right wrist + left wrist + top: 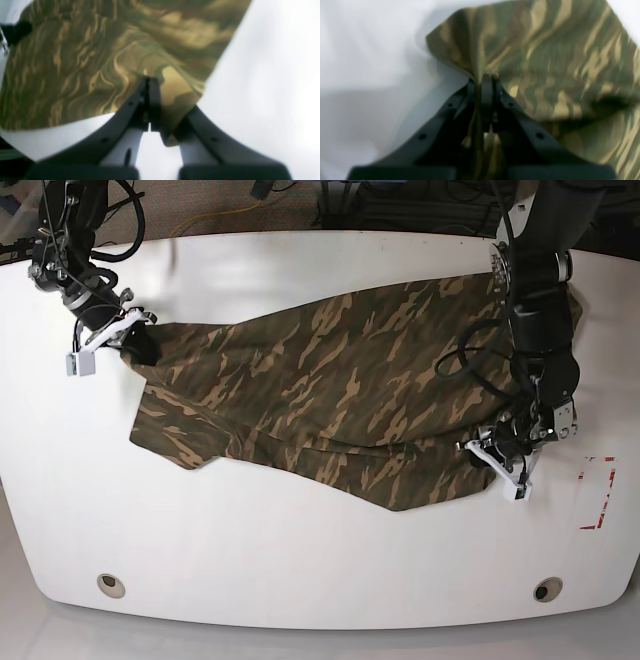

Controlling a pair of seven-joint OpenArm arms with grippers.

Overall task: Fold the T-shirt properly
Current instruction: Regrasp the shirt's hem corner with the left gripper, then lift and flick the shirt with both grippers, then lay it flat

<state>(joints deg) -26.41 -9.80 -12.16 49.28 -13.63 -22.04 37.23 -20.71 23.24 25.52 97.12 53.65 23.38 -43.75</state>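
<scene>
Left wrist: my left gripper (482,82) is clamped on a raised fold of the T-shirt (545,62), camouflage cloth pinched between the jaws above the white tabletop (370,75)

Right wrist: my right gripper (149,82) is pinched on the shirt's edge, a corner of cloth hanging between the jaws

Base: the T-shirt (330,400) lies spread across the middle of the tabletop (300,560), pulled between my right gripper (128,345) at one end and my left gripper (497,450) at the other; red marks (598,492) sit near the table's edge
</scene>
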